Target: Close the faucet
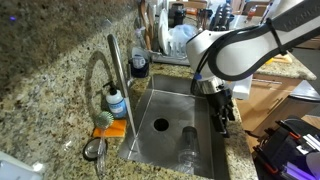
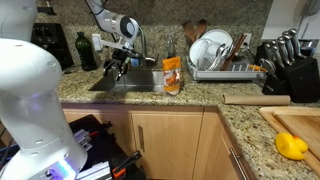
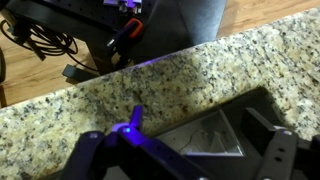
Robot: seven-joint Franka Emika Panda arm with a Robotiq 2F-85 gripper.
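The faucet [image 1: 116, 75] is a tall brushed-silver tube with a gooseneck arch, standing on the granite counter at the left rim of the steel sink [image 1: 150, 140]. I see no water running. My gripper [image 1: 222, 108] hangs over the opposite rim of the sink, far across the basin from the faucet, and also shows in an exterior view [image 2: 115, 66]. In the wrist view its fingers [image 3: 185, 160] are spread wide and empty above the counter edge and a corner of the sink [image 3: 205, 135].
A small clear bottle with a blue label [image 1: 117, 101] and an orange sponge [image 1: 110, 130] sit by the faucet base. A glass [image 1: 187, 150] lies in the sink. An orange bag [image 2: 172, 75], dish rack [image 2: 215, 52] and knife block [image 2: 285, 58] stand on the counter.
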